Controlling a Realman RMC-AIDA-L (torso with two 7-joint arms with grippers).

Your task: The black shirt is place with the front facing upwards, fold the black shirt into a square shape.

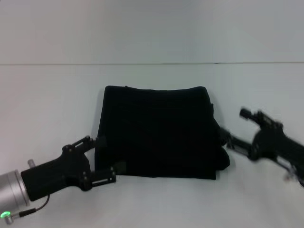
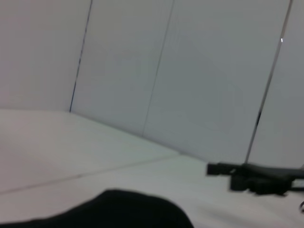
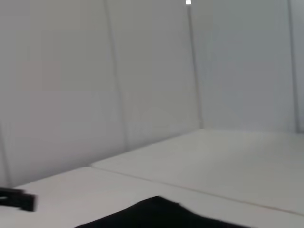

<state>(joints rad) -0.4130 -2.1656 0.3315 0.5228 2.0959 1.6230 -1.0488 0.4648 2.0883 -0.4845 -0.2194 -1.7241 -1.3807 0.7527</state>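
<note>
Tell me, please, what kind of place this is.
Probably a robot test bench in a lab or studio, not a home. A plain white table stands before bare panelled walls. Only the folded black shirt lies on it, between the left hand and the right hand.

shirt [image 1: 159,130] mid-table [image 1: 47,104], left end effector [image 1: 105,159] beside, right end effector [image 1: 236,128] opposite

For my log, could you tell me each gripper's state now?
Left gripper: open, beside the black shirt.
Right gripper: open.
</note>
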